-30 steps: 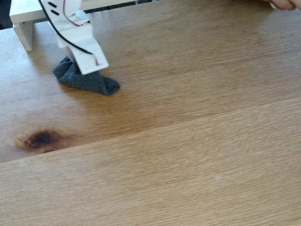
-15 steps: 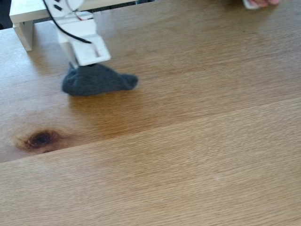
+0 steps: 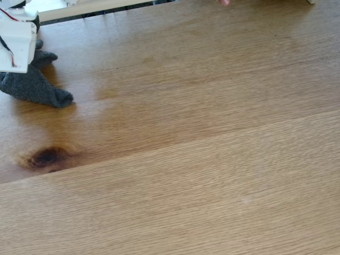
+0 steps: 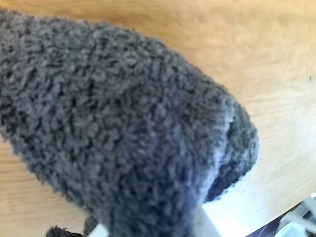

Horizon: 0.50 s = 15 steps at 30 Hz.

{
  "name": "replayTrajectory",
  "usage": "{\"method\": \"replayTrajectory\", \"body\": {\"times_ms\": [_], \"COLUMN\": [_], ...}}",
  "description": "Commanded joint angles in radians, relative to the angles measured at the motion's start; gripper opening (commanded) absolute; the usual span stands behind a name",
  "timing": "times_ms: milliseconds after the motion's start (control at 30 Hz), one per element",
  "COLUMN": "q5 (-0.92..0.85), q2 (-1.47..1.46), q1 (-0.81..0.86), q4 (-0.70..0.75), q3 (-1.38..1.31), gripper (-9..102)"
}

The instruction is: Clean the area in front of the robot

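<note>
The area in front of the robot is a light brown wood-grain tabletop (image 3: 212,159) with a darker amber patch (image 3: 133,125) and a dark knot (image 3: 48,157). A small pale smear (image 3: 245,200) marks the near boards. The robot's white bracket (image 3: 16,45) with red and black wires stands at the far left edge. Its gripper (image 3: 19,69) is pressed down into a dark grey woolly cloth (image 3: 33,86) lying on the wood. In the wrist view the cloth (image 4: 123,123) bulges close to the lens, and a white fingertip (image 4: 205,224) pokes out under it.
A white frame's edge (image 3: 95,6) runs along the back of the table. A person's fingertip (image 3: 224,2) shows at the top edge. The wrist view shows the table's edge and a white part (image 4: 301,219) at the bottom right.
The arm has swept the cloth to the left, from near the back middle-left of the table to the far left edge. The hand at the top right has drawn back.
</note>
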Motion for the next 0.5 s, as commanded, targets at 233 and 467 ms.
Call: {"method": "replayTrajectory", "body": {"times_ms": [233,467], "q5": [0.196,0.268], "q2": [0.028,0.388], "q1": [0.043,-0.161], "q4": [-0.164,0.055], "q3": [-0.020,-0.026], "gripper": [29,17]}}
